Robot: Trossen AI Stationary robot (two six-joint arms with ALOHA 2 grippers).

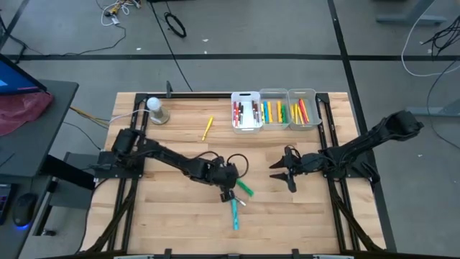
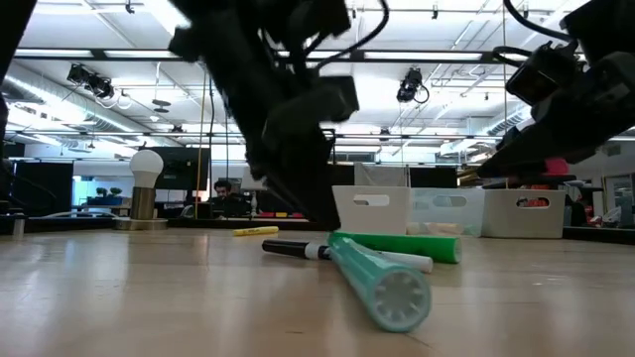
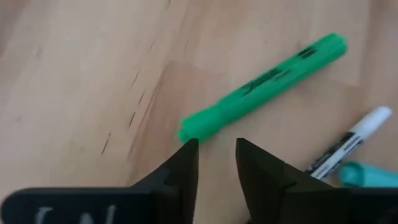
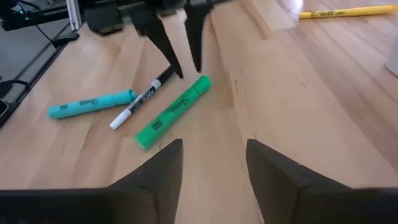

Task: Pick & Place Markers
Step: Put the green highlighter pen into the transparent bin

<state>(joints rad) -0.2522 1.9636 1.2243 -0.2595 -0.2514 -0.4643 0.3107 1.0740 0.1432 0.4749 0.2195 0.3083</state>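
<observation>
Left gripper (image 1: 228, 193) lowered at frame centre, fingers (image 3: 186, 163) parted. Right gripper (image 1: 282, 173) held right of centre, fingers spread.

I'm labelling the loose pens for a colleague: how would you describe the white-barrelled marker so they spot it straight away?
Near the middle of the wooden table, three pens lie bunched under the left gripper, which hangs open above them. The white-barrelled marker lies between the green marker and the cyan marker. It alone is slim, white, with a black cap.
</observation>
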